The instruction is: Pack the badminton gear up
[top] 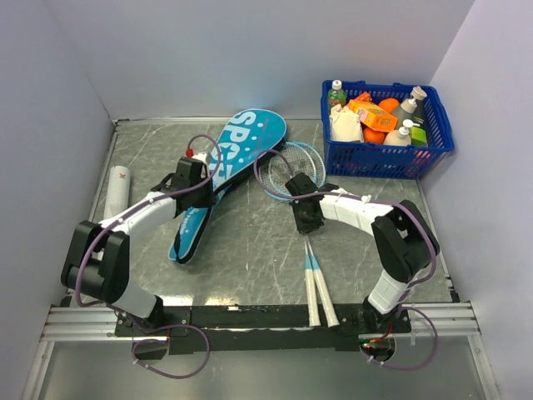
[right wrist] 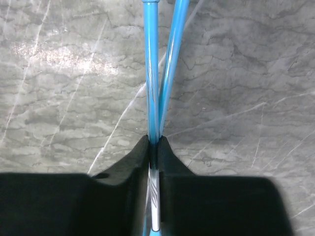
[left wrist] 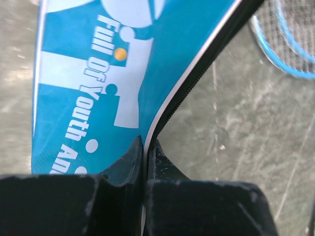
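Observation:
The blue bag [top: 241, 146], lettered in white, lies across the table's middle left; it also fills the left wrist view [left wrist: 93, 73]. My left gripper [top: 193, 179] is shut on the bag's white-piped zipper edge [left wrist: 146, 142]. Two thin blue-and-white rackets [top: 291, 171] lie to the right of the bag, heads overlapping, white handles [top: 318, 292] at the near edge. My right gripper [top: 306, 218] is shut on the two racket shafts [right wrist: 153, 140] where they cross [right wrist: 152, 73]. A white tube with a red mark [top: 117, 187] lies at the far left. No shuttlecocks are in view.
A blue mesh basket [top: 383, 162] with bottles and orange items stands at the back right corner. Grey walls close the table on three sides. A racket head [left wrist: 290, 44] shows at the top right of the left wrist view.

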Motion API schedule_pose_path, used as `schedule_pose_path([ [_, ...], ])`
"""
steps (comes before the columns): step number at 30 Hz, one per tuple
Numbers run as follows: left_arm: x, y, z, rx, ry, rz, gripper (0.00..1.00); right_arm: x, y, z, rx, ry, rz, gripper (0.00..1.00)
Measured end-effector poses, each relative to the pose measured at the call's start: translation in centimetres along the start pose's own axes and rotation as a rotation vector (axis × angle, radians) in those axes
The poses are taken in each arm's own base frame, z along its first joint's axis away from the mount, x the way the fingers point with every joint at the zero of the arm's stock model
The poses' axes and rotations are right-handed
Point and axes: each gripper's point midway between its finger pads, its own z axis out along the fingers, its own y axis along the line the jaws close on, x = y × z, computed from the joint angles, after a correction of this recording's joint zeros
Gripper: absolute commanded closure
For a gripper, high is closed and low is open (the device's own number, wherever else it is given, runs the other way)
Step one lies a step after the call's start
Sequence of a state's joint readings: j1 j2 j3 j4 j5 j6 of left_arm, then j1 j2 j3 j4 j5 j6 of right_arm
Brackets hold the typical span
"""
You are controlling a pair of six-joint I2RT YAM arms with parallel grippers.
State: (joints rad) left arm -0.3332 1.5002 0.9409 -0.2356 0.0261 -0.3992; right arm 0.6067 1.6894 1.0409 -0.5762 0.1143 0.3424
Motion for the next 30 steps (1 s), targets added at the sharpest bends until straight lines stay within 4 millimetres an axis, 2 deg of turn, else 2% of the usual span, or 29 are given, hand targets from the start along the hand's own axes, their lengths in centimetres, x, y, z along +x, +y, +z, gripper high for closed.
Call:
schedule_pose_path([
  [2, 0.7, -0.8, 0.1, 0.024, 0.01, 0.003, 0.82, 0.6, 0.0, -0.1, -0.007, 0.026, -0.004, 0.59],
  [6, 1.6, -1.4, 0.3, 0.064, 0.029, 0.004, 0.6, 3.8, -0.6, -0.2, 0.009, 0.132, -0.021, 0.55],
  [11, 2.0, -2.1, 0.2, 0.102, 0.046, 0.01, 0.45, 4.2, -0.9, -0.9, 0.017, 0.143, -0.017, 0.53],
  [15, 1.9, -2.5, -0.2, 0.121, 0.044, 0.016, 0.42, 3.8, -1.0, -2.1, 0.014, 0.112, -0.008, 0.52],
  [19, 1.3, -2.8, -1.1, 0.131, 0.019, 0.033, 0.43, 3.0, -0.9, -3.5, -0.006, 0.064, 0.003, 0.52],
  [24, 0.9, -2.7, -2.1, 0.122, 0.0, 0.052, 0.45, 2.8, -0.9, -4.0, -0.013, 0.05, 0.005, 0.52],
  [30, 2.5, -2.3, -2.8, 0.112, 0.023, 0.07, 0.47, 2.9, -0.6, -4.1, -0.028, 0.053, 0.01, 0.52],
])
